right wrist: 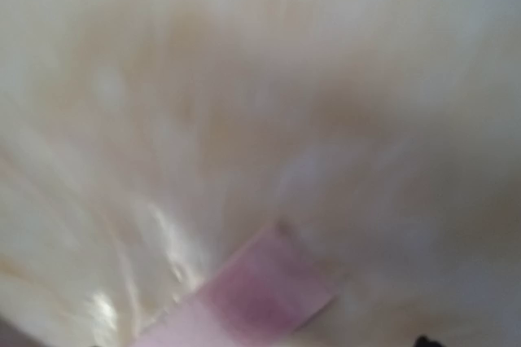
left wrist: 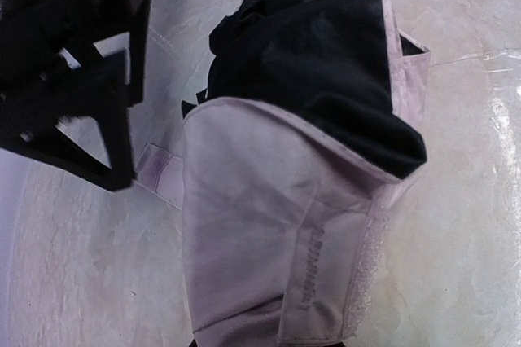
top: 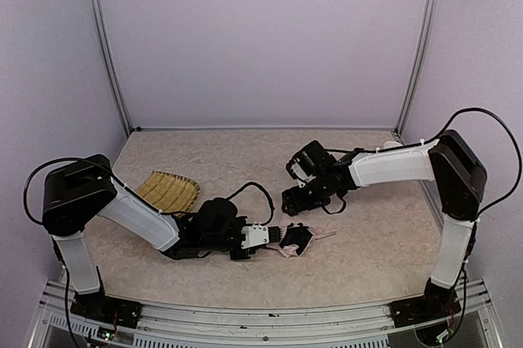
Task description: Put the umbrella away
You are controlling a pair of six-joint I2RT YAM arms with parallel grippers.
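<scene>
The umbrella (top: 296, 240) lies folded on the table in front of the arms, pale pink fabric wrapped over a black inside. In the left wrist view the umbrella (left wrist: 269, 225) fills the middle of the picture and runs out of the bottom edge. My left gripper (top: 274, 238) is shut on its near end; its fingers are hidden in its own view. The pink strap tab (top: 325, 235) sticks out to the right and shows blurred in the right wrist view (right wrist: 260, 290). My right gripper (top: 292, 203) hovers just behind the umbrella, apart from it, jaws spread and holding nothing (left wrist: 130, 86).
A yellow woven tray (top: 167, 191) sits at the left, behind my left arm. The beige tabletop (top: 245, 160) is walled by lilac panels at the back and both sides. A black cable loops near the left wrist (top: 257, 193).
</scene>
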